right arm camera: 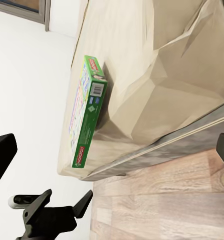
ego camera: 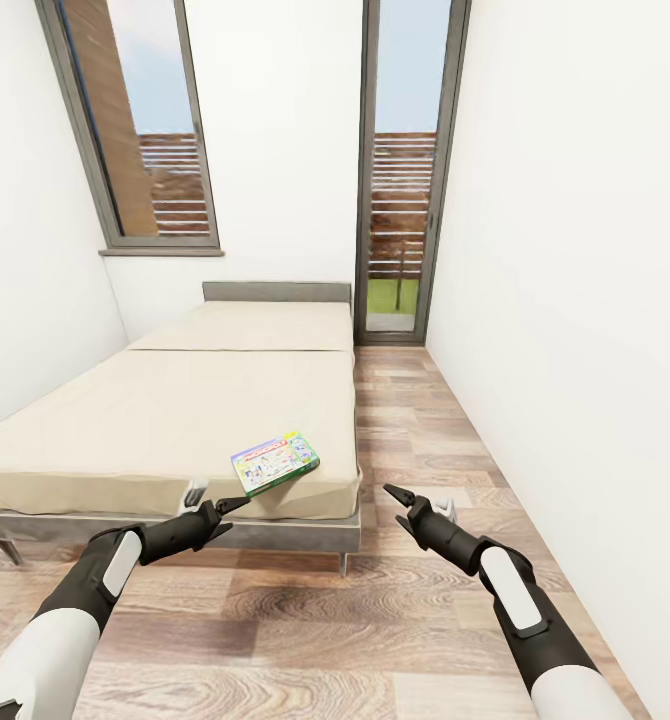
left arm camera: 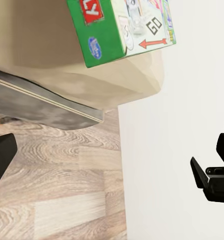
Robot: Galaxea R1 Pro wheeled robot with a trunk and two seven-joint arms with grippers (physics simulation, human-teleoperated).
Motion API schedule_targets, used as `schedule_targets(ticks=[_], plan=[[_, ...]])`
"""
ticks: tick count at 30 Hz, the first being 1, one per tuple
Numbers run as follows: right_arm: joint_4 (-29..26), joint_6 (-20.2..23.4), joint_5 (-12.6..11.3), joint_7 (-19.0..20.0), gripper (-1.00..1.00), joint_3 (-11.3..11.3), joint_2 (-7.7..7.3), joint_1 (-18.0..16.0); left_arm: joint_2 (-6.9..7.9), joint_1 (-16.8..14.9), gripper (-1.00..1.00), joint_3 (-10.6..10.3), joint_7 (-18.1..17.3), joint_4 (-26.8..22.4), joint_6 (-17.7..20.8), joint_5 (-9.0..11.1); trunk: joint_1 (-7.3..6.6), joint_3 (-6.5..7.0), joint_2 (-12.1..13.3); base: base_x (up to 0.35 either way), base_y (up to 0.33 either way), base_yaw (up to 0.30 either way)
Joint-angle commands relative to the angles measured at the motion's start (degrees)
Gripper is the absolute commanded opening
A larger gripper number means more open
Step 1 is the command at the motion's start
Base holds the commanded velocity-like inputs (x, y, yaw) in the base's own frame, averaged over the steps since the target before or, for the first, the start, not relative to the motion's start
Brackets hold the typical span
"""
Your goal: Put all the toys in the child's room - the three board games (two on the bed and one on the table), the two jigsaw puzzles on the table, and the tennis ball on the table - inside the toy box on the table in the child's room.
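Before the bed (ego camera: 175, 420) | both arms reach forward (low) | jaws spread, empty | board game (ego camera: 274, 462) at mattress corner

Before me, the board game (ego camera: 274, 463) shows a white cartoon cover with green edges and a red label. The bed (ego camera: 165, 420) is plain cream on a grey frame. My fingers (ego camera: 230, 505) are black.

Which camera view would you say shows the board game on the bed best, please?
The head view: the whole board game shows, cover up, near the bed corner. The left wrist view catches one cropped corner; the right wrist view shows it edge-on.
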Motion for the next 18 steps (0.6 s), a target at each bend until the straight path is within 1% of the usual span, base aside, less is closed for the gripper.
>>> schedule_targets(ticks=[1,14,18], plan=[[0.0,0.5,-0.1,0.1,1.00,-0.2,0.06,0.0,-0.01,0.0,1.00,0.1,-0.1,0.0,0.3,0.0,-0.01,-0.06,0.0,0.000,0.000,0.000],[0.1,0.5,-0.1,0.1,1.00,-0.2,0.16,0.0,-0.01,0.0,1.00,0.1,-0.2,0.0,0.3,0.0,-0.01,-0.06,0.0,0.002,0.000,0.000],[0.1,0.5,0.0,0.1,1.00,-0.2,0.17,0.0,-0.01,0.0,1.00,0.1,-0.2,0.0,0.3,0.0,-0.01,-0.06,0.0,0.093,0.001,0.000]])
